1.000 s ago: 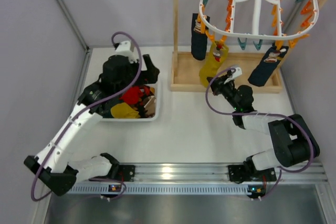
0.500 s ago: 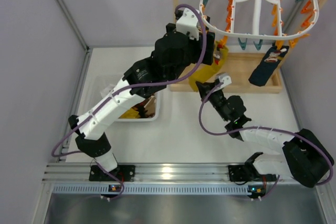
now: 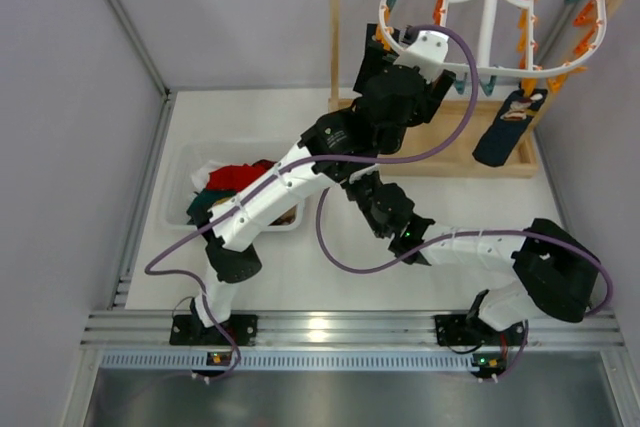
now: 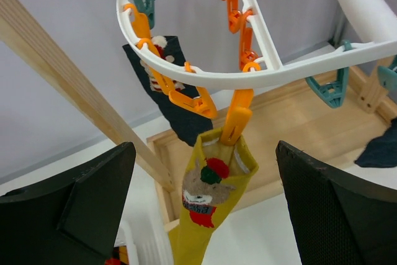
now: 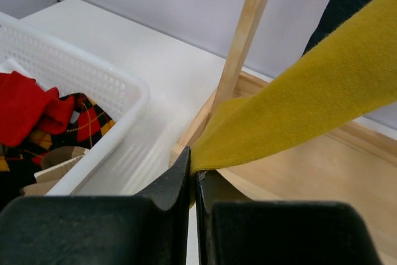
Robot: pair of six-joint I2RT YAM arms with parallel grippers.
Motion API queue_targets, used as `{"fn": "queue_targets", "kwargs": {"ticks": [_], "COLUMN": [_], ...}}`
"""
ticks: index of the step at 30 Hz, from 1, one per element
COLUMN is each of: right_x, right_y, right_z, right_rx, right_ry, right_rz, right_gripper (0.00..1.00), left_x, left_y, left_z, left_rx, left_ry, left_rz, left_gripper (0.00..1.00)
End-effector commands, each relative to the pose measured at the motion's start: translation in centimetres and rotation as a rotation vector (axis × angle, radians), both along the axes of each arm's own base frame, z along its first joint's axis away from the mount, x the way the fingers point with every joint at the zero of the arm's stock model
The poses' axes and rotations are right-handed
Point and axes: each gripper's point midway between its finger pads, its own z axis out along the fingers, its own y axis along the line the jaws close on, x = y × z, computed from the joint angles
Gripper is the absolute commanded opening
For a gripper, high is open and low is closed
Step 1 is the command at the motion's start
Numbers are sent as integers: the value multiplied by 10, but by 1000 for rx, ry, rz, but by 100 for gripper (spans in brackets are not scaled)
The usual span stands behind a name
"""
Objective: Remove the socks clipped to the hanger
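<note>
The white oval hanger hangs from the wooden rack, and its rim also shows in the left wrist view. The mustard yellow sock hangs from an orange clip. My left gripper is open, with one finger on each side of the sock's cuff and not touching it. My right gripper is shut on the yellow sock's toe end and holds it stretched taut. A dark navy sock hangs behind. The patterned navy sock hangs at the right. The left arm hides the yellow sock from above.
A white basket of red and dark clothes stands at the left and shows in the right wrist view. The wooden rack's post and base tray stand under the hanger. My right gripper is low, between the basket and the rack.
My left arm has swung from over the basket up and to the right, to the hanger's front rim. My right gripper has moved left and nearer, drawing the yellow sock's toe along.
</note>
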Motion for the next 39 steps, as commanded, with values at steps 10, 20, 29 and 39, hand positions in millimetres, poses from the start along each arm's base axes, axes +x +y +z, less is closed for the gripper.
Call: {"fn": "queue_targets", "kwargs": {"ticks": [10, 20, 29, 39], "right_x": [-2, -6, -10, -14], "right_y": [30, 54, 65, 71], "right_z": [14, 22, 28, 31], "right_rx": [-99, -201, -236, -248], "right_ry": [-43, -70, -95, -107], "right_rz": [-34, -9, 23, 68], "right_gripper": [0, 0, 0, 0], "left_x": [14, 32, 53, 82], "left_y": [5, 0, -6, 4], "left_z": [11, 13, -13, -37], "left_rx": [138, 221, 300, 330], "left_ry": [-110, -211, -221, -198], "left_rz": [125, 234, 288, 338], "left_gripper": [98, 98, 90, 81]}}
